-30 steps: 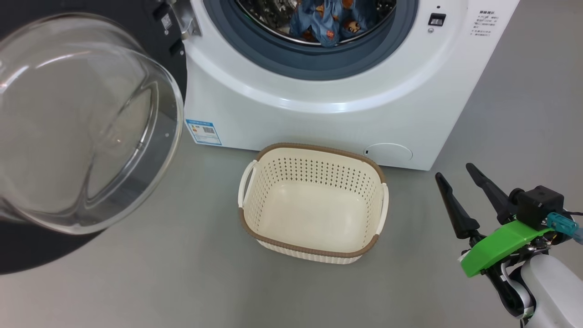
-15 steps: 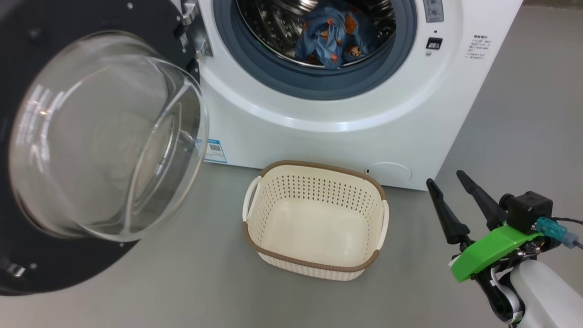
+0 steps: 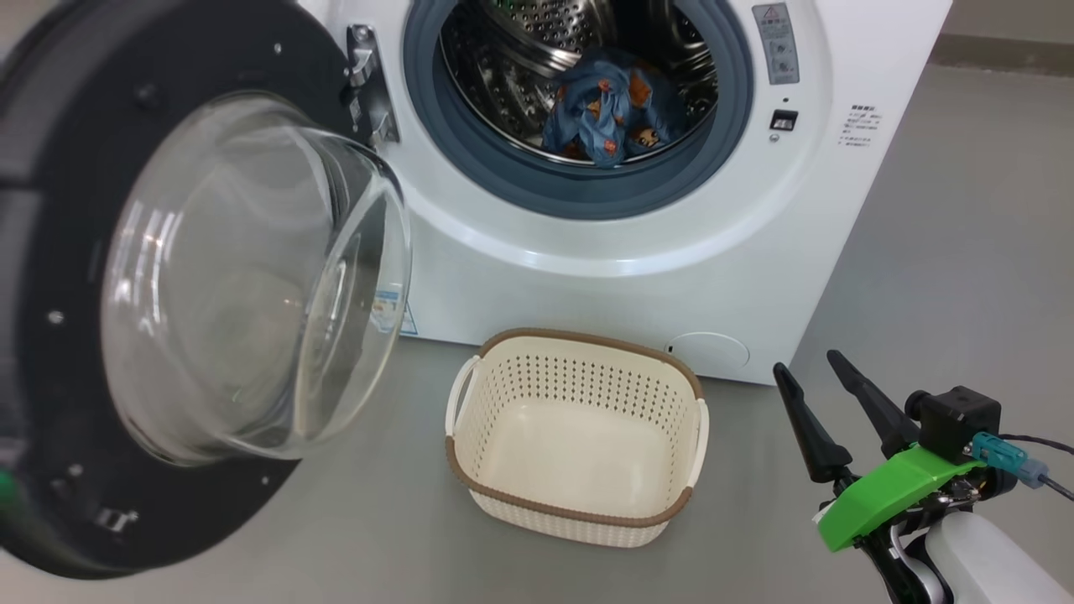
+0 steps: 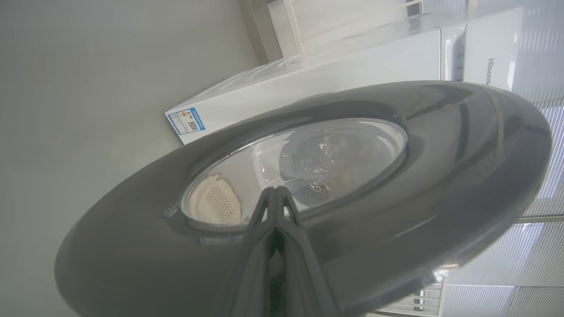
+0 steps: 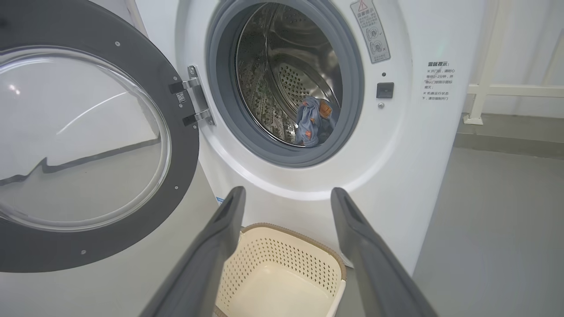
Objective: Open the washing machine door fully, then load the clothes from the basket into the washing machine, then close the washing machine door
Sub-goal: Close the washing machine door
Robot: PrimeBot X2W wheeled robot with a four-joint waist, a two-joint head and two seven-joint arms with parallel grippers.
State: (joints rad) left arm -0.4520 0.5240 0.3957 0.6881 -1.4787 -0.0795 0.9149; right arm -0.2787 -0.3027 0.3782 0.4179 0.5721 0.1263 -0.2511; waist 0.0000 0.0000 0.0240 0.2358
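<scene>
The right gripper [image 3: 804, 361], its two long dark fingers spread and empty, stands in the head view to the right of the cream perforated plastic basket [image 3: 570, 509]. Up and left of it, light blue printed clothes [image 3: 608, 117] lie inside the white front-loading washing machine [image 3: 587, 285]. The round black-rimmed glass door [image 3: 50, 210] hangs open at the far left.

In the left wrist view, the left gripper [image 4: 275, 191] has its fingers pressed together, with the tips at the door's glass edge. Whether they touch it is unclear.

In the right wrist view, the basket sits below the spread fingers and the clothes lie beyond, between them.

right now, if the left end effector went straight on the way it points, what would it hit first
The door: the shut left end effector aims at its outer face, at the edge of the glass. It may be touching; depth is unclear.
</scene>
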